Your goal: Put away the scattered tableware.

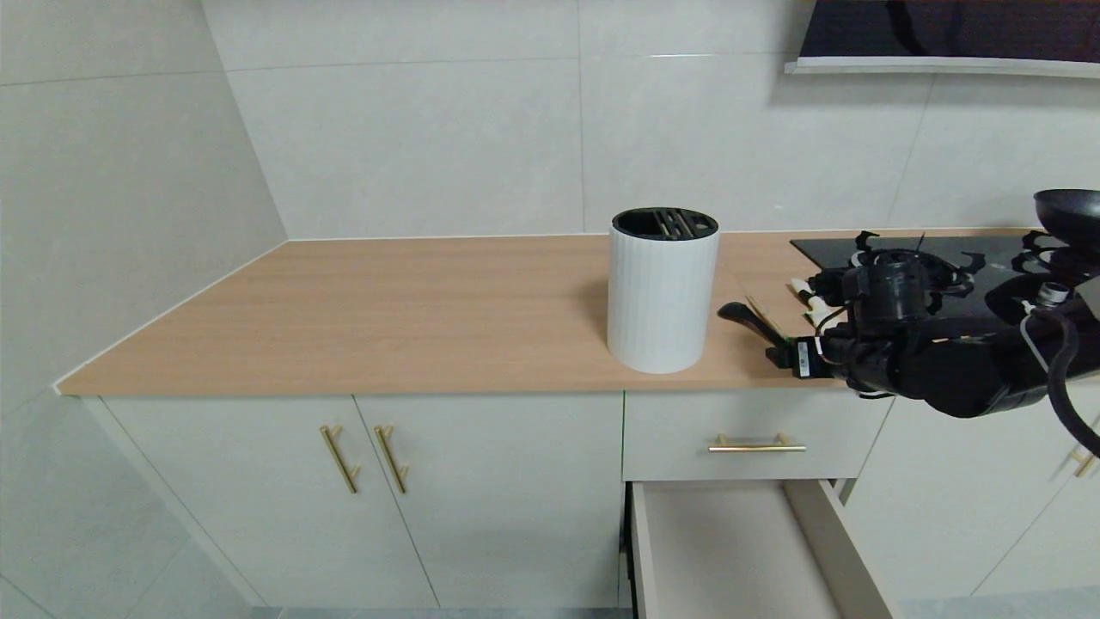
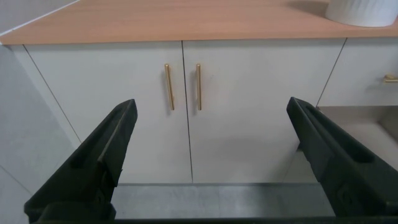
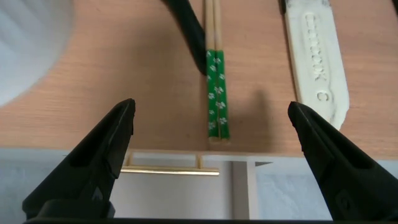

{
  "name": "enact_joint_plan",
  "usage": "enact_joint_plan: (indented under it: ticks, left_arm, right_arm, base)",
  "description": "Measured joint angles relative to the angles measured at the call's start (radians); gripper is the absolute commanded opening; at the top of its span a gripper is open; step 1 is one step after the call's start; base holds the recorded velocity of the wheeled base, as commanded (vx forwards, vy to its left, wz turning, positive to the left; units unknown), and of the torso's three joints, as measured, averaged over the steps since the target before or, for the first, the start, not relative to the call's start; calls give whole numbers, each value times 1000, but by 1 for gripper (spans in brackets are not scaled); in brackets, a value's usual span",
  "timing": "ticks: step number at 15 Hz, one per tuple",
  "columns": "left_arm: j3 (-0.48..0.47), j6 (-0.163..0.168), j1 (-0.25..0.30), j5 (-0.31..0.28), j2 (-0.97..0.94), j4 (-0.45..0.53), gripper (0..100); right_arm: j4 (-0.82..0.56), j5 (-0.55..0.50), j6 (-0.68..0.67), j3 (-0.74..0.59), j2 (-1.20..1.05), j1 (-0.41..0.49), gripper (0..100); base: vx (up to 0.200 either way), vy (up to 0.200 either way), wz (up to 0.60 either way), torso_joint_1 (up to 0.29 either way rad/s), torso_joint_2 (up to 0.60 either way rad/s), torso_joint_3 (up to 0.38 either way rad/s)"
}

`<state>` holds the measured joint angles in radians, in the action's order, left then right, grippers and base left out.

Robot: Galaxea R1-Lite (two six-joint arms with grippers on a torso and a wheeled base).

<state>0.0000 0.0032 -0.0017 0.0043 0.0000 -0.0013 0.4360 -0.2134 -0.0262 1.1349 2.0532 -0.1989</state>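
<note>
A pair of wooden chopsticks (image 3: pixel 215 93) with green patterned ends lies on the wooden counter (image 1: pixel 387 309), ends near the front edge. Beside them lie a black utensil handle (image 3: pixel 186 28) and a white handle (image 3: pixel 317 56). In the head view these are the chopsticks (image 1: pixel 760 314), the black handle (image 1: pixel 741 315) and the white handle (image 1: pixel 803 292), right of a white ribbed holder (image 1: pixel 662 292). My right gripper (image 3: pixel 211 109) hovers open at the counter's front edge, its fingers either side of the chopsticks. My left gripper (image 2: pixel 211 106) is open, low in front of the cabinet doors (image 2: pixel 186 124).
A drawer (image 1: pixel 730 550) stands pulled open below the counter, under a closed one with a gold handle (image 1: pixel 756 445). A black hob (image 1: pixel 911 254) with a dark pan (image 1: pixel 1070 211) is at the right. The counter left of the holder is bare.
</note>
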Motion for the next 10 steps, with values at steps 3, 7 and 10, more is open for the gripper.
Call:
enact_joint_plan:
  ticks: [3,7,10]
  left_arm:
    - [0,0,0,0,0,0,100]
    - [0,0,0,0,0,0,100]
    - [0,0,0,0,0,0,100]
  right_arm:
    - [0,0,0,10,17,6,100]
    - [0,0,0,14,32,6,100]
    - [0,0,0,18,40,6,0]
  base:
    - [0,0,0,0,0,0]
    - [0,0,0,0,0,0]
    - [0,0,0,0,0,0]
